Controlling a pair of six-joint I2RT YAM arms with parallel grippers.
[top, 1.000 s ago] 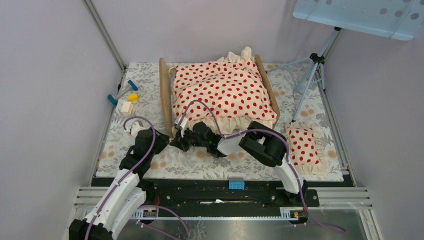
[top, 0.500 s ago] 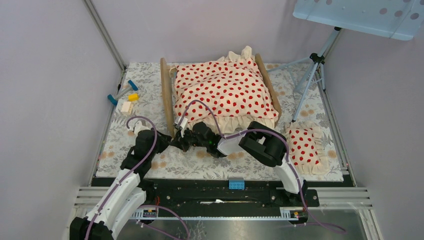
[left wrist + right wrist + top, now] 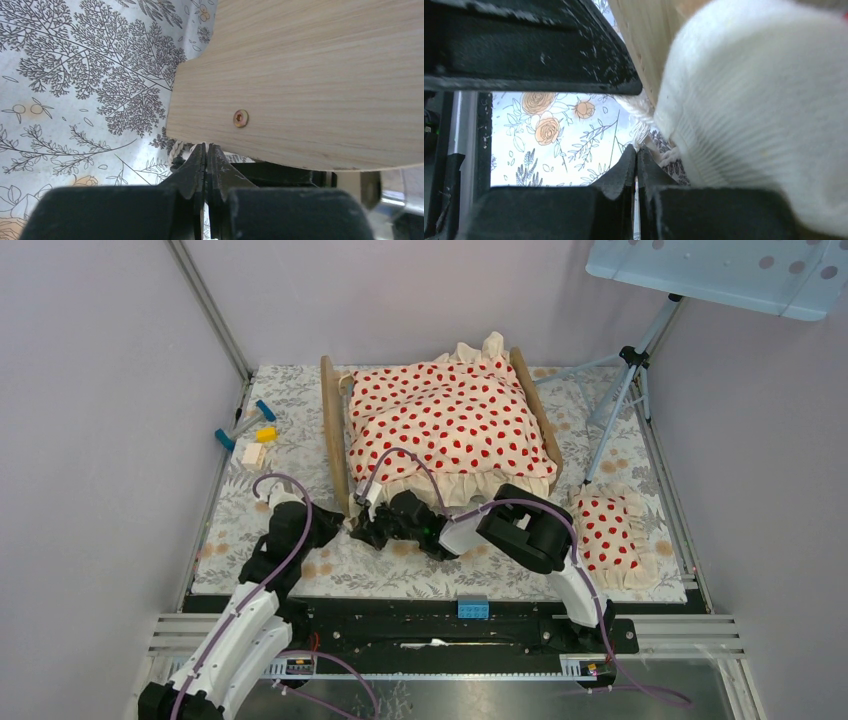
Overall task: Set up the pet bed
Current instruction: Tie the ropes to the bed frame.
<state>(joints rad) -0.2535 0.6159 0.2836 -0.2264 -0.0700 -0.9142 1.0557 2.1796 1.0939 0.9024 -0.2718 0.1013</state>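
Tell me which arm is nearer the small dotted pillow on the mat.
Right. The right arm bends just left of the pillow, apart from it; the left arm is across the mat, at the left end board of the pet bed.

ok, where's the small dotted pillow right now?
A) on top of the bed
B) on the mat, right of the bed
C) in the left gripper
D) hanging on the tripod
B: the small dotted pillow lies flat on the floral mat, to the right of the pet bed and off its frame.
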